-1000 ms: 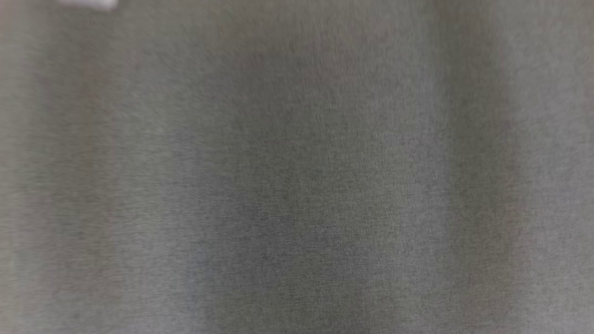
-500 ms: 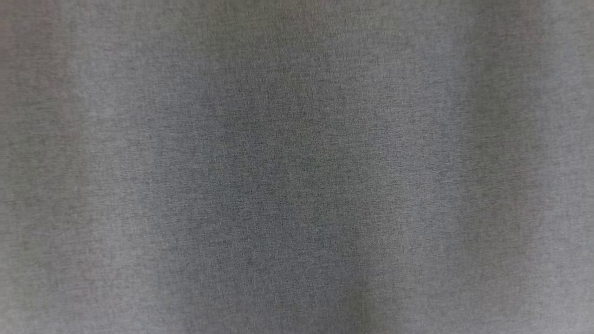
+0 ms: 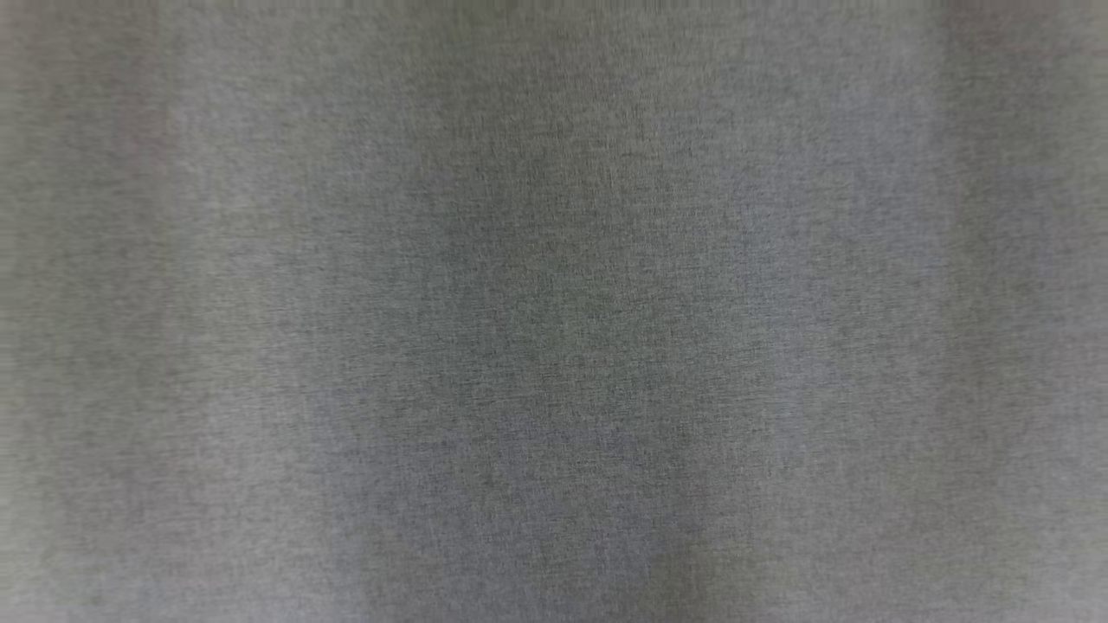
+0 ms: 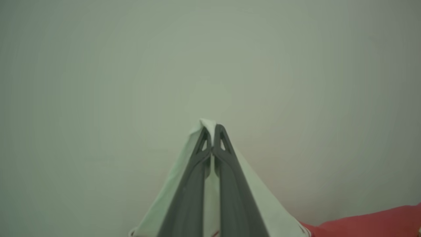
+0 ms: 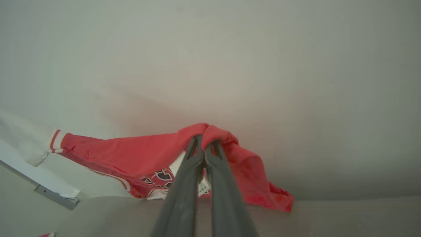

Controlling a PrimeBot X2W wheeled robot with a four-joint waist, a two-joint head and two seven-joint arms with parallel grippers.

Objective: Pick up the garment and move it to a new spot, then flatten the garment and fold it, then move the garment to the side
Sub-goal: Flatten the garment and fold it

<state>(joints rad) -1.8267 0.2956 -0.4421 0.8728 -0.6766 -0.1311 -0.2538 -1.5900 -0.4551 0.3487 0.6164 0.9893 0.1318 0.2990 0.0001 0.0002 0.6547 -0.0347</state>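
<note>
- The red mesh-fabric garment (image 5: 131, 154), with white striped cuff trim and black-and-white lettering, hangs stretched in the air before a plain pale wall (image 5: 230, 65).
- The right pincer (image 5: 205, 140) is clamped on a bunched red fold at the garment's top edge; the cloth droops away from the fingers to both sides.
- The left pincer (image 4: 212, 131) is clamped on a pale white fold (image 4: 263, 197), probably the garment's white part, with red cloth (image 4: 368, 223) just beside it.
- The head view gives blurred grey woven cloth (image 3: 554, 311), too close to identify.
</note>
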